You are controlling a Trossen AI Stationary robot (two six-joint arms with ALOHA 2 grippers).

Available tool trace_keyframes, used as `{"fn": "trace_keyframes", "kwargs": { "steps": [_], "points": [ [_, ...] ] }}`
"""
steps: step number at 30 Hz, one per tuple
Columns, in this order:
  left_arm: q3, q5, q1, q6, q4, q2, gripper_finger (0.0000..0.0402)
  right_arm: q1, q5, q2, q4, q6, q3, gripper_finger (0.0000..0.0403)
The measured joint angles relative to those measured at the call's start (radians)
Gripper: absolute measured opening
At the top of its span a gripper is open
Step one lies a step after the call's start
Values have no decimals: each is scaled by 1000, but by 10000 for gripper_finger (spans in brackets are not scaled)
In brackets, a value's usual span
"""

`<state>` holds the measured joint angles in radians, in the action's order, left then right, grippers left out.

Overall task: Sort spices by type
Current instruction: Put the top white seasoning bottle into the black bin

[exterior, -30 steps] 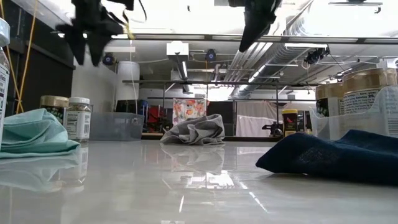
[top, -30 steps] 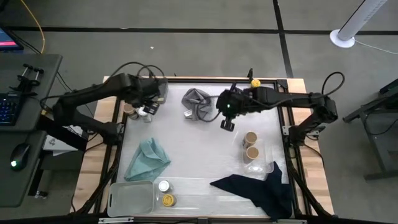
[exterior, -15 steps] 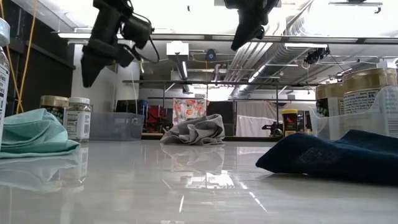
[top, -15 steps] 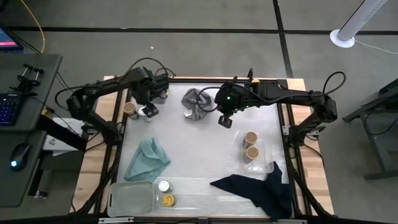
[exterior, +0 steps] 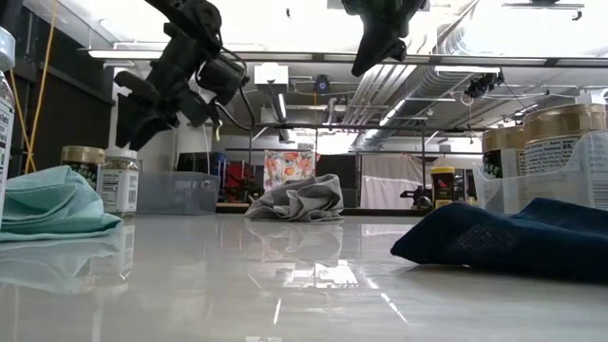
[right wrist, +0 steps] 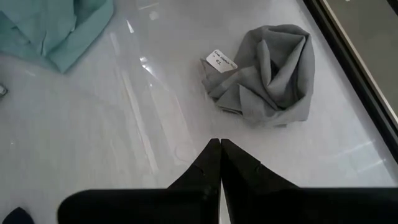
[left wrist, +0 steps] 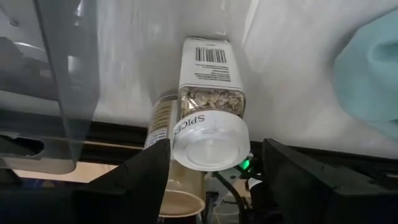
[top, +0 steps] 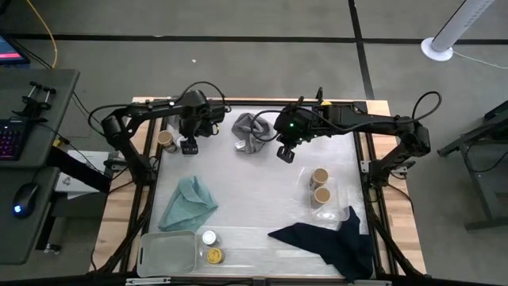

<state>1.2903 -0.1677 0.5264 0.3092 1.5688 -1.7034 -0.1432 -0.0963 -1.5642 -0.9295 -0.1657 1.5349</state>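
- White-capped jar (left wrist: 211, 118) stands at the back left corner of the worktop (top: 254, 199), touching a tan-topped jar (top: 166, 140) on its outer side; both are unsorted and look like the left arm's present targets.
- Left tool (top: 189, 146) hovers above the white-capped jar with its fingers spread wide, one dark finger (left wrist: 140, 180) on each side of the cap in the left wrist view, which reads as lining up for a grasp from above; nothing is held.
- Clear tray wall (left wrist: 65, 68) rises just beside these jars, so the approach has little room on that side.
- Right tool (top: 286, 152) hangs over the middle back of the worktop near the grey cloth (top: 251, 132), fingers pressed together and empty, apparently waiting out of the left arm's way.
- Two tan-topped jars (top: 320, 184) stand together in a clear tray (top: 333, 208) on the right, seemingly one finished type.
- Near the front edge, a white-capped jar (top: 209, 237) and a yellow-capped jar (top: 213, 255) stand close together beside a grey tray (top: 167, 253), so that grouping looks mixed or unfinished.
- Another yellow-capped jar (top: 325, 105) sits at the back edge near the right arm, well apart from the rest.
- Teal cloth (top: 187, 203) and navy cloth (top: 325, 240) lie crumpled, apart from all the jars.
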Motion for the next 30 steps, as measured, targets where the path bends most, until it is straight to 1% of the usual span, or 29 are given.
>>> {"fn": "trace_keyframes", "kwargs": {
  "steps": [5, 12, 17, 25, 30],
  "points": [
    [0, -3, 4, 19, -9, -23, 243, 0, 0, 0, 0, -11, 0, 0],
    [-1, -3, 3, 0, -16, -62, 243, 0, -1, 0, -1, -13, 0, 0],
    [-1, -55, 3, -40, -12, -96, 243, 0, -1, 0, -1, -13, 0, 0],
    [-1, -52, 0, -70, 1, -138, 243, 0, -1, 0, -1, -10, 0, 0],
    [-1, -29, 0, -71, 1, -159, 243, 0, -1, 0, -1, -10, 0, 0]
  ]
}}
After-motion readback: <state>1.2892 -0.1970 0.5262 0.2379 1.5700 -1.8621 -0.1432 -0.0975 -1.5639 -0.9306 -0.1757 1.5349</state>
